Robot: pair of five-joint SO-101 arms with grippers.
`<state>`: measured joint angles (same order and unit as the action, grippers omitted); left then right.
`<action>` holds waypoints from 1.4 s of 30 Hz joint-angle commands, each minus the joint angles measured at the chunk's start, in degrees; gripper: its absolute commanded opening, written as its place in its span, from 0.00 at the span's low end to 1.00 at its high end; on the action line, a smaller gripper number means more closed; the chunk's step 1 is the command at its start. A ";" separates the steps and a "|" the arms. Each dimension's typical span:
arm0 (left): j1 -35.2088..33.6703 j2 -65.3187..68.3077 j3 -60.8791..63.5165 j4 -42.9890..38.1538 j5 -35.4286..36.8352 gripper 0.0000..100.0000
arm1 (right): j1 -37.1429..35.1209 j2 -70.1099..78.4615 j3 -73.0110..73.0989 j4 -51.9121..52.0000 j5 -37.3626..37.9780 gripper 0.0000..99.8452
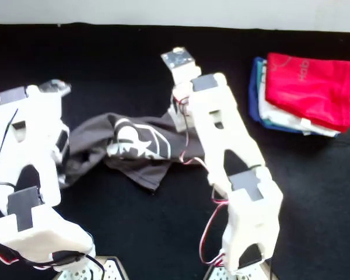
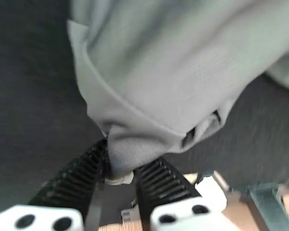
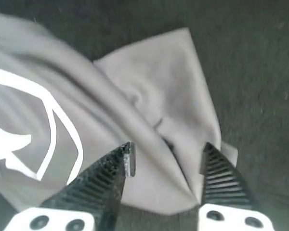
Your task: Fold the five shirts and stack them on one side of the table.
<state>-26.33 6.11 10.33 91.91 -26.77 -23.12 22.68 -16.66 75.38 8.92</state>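
With the left end effector [image 2: 120,162] pinching the dark shirt [image 1: 134,143] and the right end effector [image 3: 166,159] open over its corner, a one-sided pull could bunch the fabric.

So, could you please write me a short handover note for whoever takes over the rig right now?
Left gripper: shut on the dark shirt's edge.
Right gripper: open, astride a corner of it.
Dark shirt lies crumpled mid-table between the arms; stack of folded shirts, red on top, on the right arm's side.
Done: stack. Left: fold the dark shirt, add it.
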 commanded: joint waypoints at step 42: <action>-11.21 -2.51 -42.86 9.14 -1.67 0.01 | -4.18 -13.49 -28.79 22.37 2.99 0.01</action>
<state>-38.55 6.11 -22.99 100.26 -30.81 -29.89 15.65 -42.86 99.65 11.12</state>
